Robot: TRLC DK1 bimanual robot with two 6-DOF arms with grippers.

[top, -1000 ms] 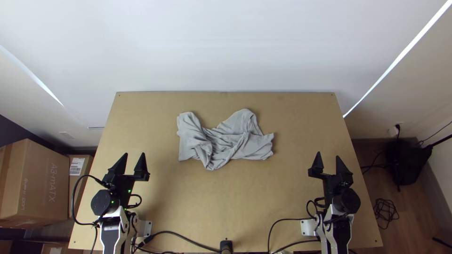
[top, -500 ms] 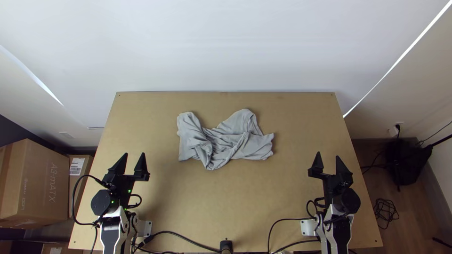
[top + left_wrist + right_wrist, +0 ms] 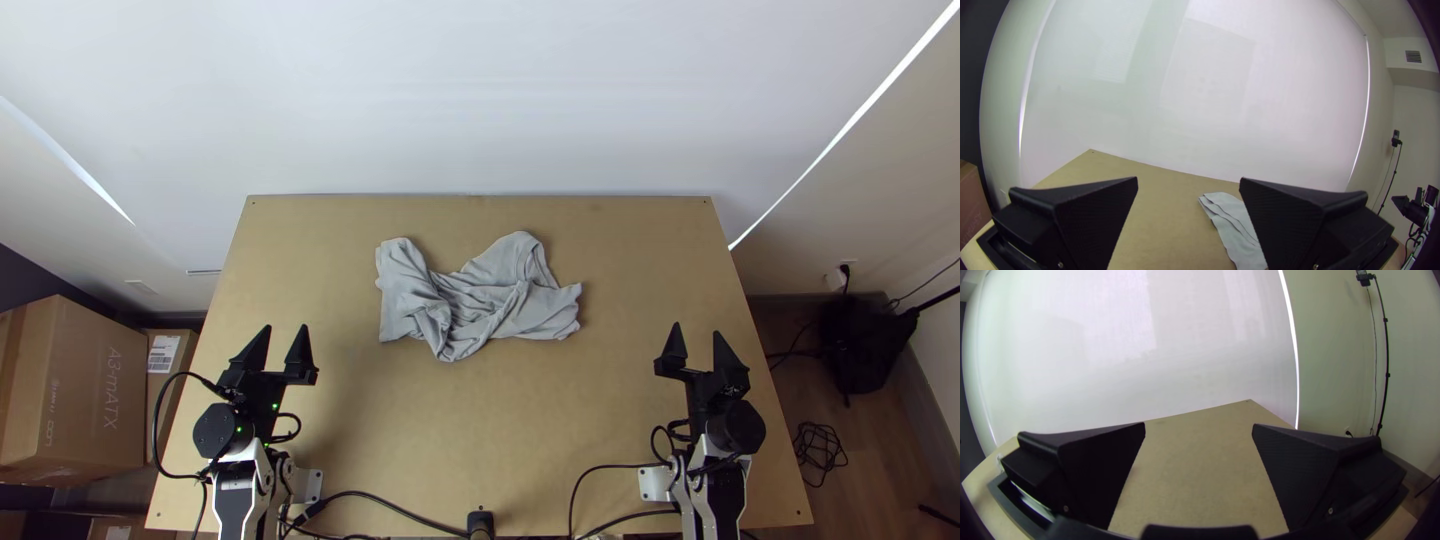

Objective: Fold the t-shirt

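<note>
While the grey T-shirt (image 3: 538,312) lies bunched: toward the far edge of the desk (image 3: 500,430), presumably awaiting spreading.
Left gripper (image 3: 286,326): jaws wide, empty, desk's left side, likely keeping clear.
Right gripper (image 3: 697,328): jaws wide, empty, desk's right side, likely for two-armed folding.

Passage lies over the near middle of the wooden table (image 3: 480,430); the bunched grey t-shirt (image 3: 510,305) blocks the far middle.

There are two arms (image 3: 237,477), two pincers (image 3: 286,327), one t-shirt (image 3: 510,308) and one table (image 3: 480,430).
</note>
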